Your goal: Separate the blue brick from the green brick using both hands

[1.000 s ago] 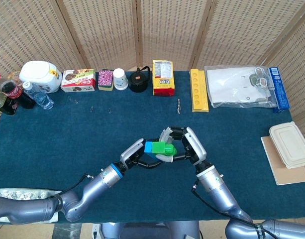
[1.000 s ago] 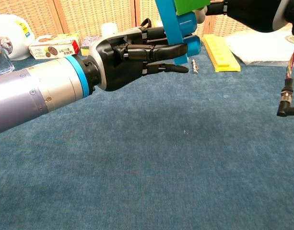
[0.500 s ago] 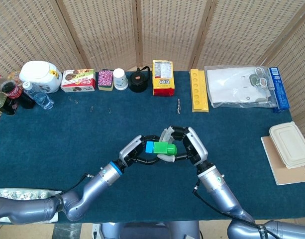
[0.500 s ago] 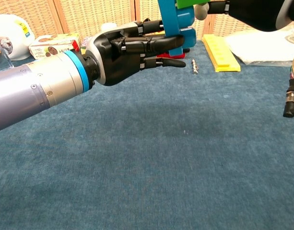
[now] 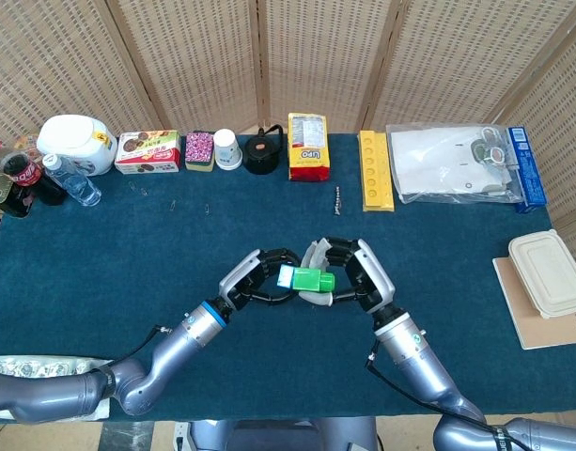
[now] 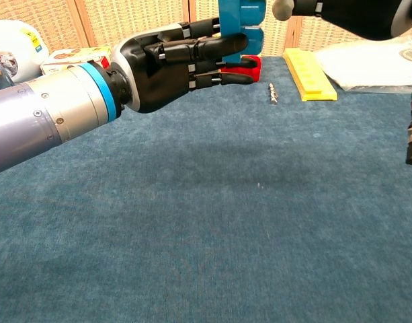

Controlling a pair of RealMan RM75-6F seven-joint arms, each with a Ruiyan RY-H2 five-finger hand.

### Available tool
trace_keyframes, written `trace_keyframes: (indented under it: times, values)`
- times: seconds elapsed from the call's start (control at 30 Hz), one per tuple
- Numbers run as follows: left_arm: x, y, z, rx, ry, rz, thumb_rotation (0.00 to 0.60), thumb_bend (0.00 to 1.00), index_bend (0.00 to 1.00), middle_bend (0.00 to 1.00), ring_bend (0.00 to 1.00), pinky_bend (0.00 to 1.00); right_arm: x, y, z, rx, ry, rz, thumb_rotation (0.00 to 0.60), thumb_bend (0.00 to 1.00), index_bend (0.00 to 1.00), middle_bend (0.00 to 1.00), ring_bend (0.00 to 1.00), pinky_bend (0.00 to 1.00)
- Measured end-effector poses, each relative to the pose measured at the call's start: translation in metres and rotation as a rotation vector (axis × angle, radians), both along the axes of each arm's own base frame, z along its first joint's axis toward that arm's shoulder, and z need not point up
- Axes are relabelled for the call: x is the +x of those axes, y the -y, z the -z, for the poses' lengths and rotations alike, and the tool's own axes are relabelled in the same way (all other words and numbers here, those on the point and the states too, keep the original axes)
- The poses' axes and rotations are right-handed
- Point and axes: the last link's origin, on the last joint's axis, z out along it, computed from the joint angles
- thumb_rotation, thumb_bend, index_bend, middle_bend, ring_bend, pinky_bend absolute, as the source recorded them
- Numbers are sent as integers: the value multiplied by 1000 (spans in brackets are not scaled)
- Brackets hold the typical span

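My left hand (image 5: 259, 278) has closed in since a second ago: its fingers (image 6: 212, 48) now wrap over the blue brick (image 5: 287, 276), its top still showing in the head view, where before they lay open beside it. From the chest view those fingers press flat against the blue brick's near face, and the brick has risen so that only its lower part shows at the top edge of that view. My right hand (image 5: 353, 272) keeps its fingers curled around the green brick (image 5: 314, 279), much as before. The two bricks are still joined end to end, blue on the left, green on the right, held in the air above the middle of the desk (image 5: 128, 244), towards its near edge. Both hands have drifted slightly up and apart.
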Motion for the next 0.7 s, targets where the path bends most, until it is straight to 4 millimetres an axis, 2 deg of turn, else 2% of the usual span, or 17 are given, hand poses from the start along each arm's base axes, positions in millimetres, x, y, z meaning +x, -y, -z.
trace_keyframes:
  times: [0.2,0.7]
  values:
    - [1,0,-1,-18,26,-3,600,410,744,566,376,301,1,0,-1,85,56,17,600,107,750,675,703,650]
    - [-7,-4,-7,-9,43,-11,600,407,757,573,386,301,-6,11,-10,70,77,46,600,107,750,675,703,650]
